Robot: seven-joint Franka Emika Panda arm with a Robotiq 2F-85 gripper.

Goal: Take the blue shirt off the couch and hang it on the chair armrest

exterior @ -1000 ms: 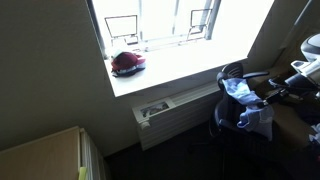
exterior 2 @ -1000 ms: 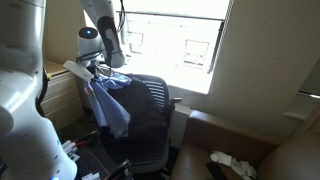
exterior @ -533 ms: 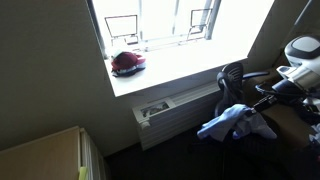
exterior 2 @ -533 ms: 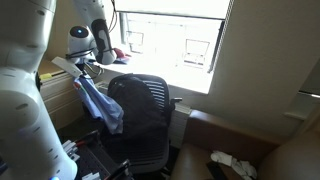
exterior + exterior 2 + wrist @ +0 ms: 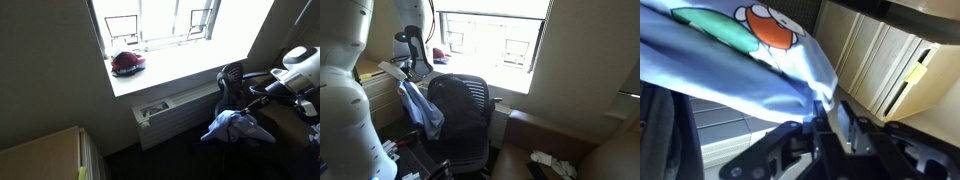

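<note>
Long axis vertical: blue shirt (image 5: 424,108) hangs beside chair (image 5: 465,110), fingers (image 5: 847,122) prob. loosening on top edge.

arm: white Panda arm (image 5: 299,58) pokes in from the frame edge in an exterior view, and its big white links fill the near side in an exterior view (image 5: 344,110)
wrist: angled downward, dark end links reaching out low from the white body
gripper (image 5: 826,110): jaws slightly open and opening, at a fold of the blue shirt (image 5: 745,62)
fingers (image 5: 845,120): black, cloth loose at the left one in the wrist view
</note>
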